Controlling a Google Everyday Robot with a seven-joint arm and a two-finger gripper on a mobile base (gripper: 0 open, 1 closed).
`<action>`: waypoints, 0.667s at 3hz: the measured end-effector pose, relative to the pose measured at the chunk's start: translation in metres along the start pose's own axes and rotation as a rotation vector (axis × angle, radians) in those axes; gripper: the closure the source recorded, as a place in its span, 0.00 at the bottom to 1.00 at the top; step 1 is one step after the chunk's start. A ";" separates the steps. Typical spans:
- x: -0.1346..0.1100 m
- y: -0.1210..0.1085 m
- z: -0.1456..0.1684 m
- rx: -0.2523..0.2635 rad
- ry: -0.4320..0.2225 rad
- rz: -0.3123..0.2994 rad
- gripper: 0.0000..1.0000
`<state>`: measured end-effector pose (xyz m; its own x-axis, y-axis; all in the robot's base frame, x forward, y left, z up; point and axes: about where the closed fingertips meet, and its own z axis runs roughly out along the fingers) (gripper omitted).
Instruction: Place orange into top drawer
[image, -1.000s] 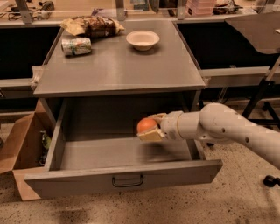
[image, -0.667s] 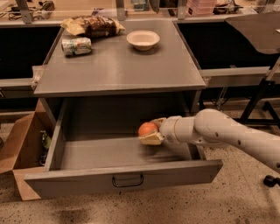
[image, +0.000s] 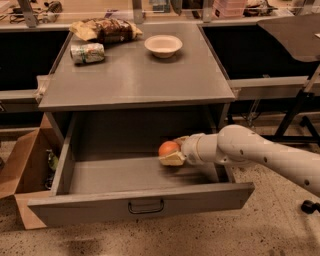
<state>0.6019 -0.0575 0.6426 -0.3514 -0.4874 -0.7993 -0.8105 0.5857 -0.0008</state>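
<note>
Top drawer (image: 200, 196) of the desk (image: 135, 80) is pulled fully out toward the camera; front panel sits well forward of the desk's front edge, dark handle (image: 146, 206) at its centre; the drawer floor is bare across the left and middle, so open room lies on that side.

Left side wall runs just beside an open cardboard box (image: 25, 165) standing on the floor at the desk's front-left corner; right side wall is crossed by the arm (image: 260, 155).

Arm: white, enters from the right edge of the view, reaches leftward over the drawer's right wall, wrist inside the drawer outline under the desk's front edge, toward the front-right corner.

Tool (image: 170, 152) points left, opening around the orange (image: 169, 148); one finger shows beneath the fruit, the other behind it.

Orange sits right of the drawer's centre, toward the back; cannot tell whether it touches the drawer floor.

Desk top: white bowl (image: 163, 45) near the rear edge, right of centre; can (image: 87, 52) on its side near the left edge; snack bag (image: 105, 30) at the rear-left corner; all well apart from the tool.
</note>
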 end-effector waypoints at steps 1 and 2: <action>0.000 0.000 0.000 0.000 0.000 0.000 0.36; 0.000 0.000 0.000 0.000 0.000 0.000 0.11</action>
<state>0.6019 -0.0575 0.6426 -0.3514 -0.4874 -0.7993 -0.8106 0.5856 -0.0007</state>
